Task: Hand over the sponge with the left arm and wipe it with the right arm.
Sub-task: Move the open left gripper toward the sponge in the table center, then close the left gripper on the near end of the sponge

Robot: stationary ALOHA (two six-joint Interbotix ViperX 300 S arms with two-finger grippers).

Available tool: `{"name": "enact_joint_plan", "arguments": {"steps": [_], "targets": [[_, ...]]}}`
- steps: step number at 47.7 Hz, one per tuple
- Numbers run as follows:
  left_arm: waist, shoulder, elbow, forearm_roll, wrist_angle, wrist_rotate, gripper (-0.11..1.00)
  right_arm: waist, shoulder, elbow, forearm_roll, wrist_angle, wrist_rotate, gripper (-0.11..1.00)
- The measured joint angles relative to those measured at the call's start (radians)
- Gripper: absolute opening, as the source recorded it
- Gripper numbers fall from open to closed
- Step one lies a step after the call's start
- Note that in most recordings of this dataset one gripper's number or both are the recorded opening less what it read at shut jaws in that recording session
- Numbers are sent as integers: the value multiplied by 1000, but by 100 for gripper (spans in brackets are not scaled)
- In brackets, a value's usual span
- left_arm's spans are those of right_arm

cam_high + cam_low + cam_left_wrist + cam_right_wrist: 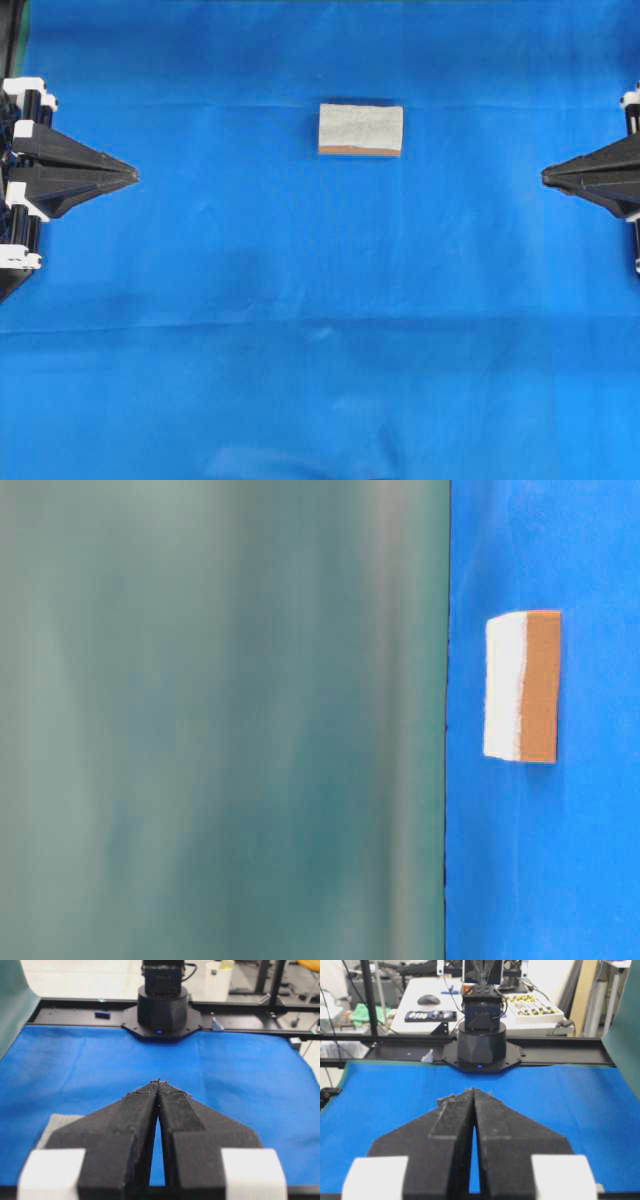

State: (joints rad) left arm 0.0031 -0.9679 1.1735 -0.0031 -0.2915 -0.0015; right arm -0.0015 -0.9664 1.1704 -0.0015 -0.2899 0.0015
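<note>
Both arms sit parked at the edges, nothing in play yet. The left gripper [130, 176] points in from the left side of the overhead view with its fingers pinched together and nothing between them; the right gripper [548, 177] mirrors it from the right, also clenched and empty. From each wrist camera the black fingers meet at the tips, with only a thin slit further back, which reads like a rest pose before the reach begins. The sponge [361, 129] lies flat on the blue cloth [300, 330], between the two grippers and a little toward the far side of the overhead view, well apart from both. It is roughly central, so the left arm can pick it up and the right can meet it for the handover. It's a small rectangular block, speckled grey-white on top with a thick orange-brown layer beneath, that layer showing along its near edge from overhead. In the left wrist view a grey corner of it peeks out beside the gripper's left finger. By my read, the first job is opening the left jaws and going for it.
</note>
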Motion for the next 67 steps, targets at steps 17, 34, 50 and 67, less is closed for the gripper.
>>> {"name": "enact_joint_plan", "arguments": {"steps": [17,34,50,67], "targets": [[80,98,-40,-21,-5,51,0,0,2,-11,-5,35,-12,0],[192,380,-129,-21,-31,61,29,0,2,-17,-5,40,-12,0],[233,716,-285,-23,-9,190,94,-2,3,-17,-5,43,-12,0],[296,1005,-459,-23,26,230,94,-2,9,-17,-5,44,-9,0]]}}
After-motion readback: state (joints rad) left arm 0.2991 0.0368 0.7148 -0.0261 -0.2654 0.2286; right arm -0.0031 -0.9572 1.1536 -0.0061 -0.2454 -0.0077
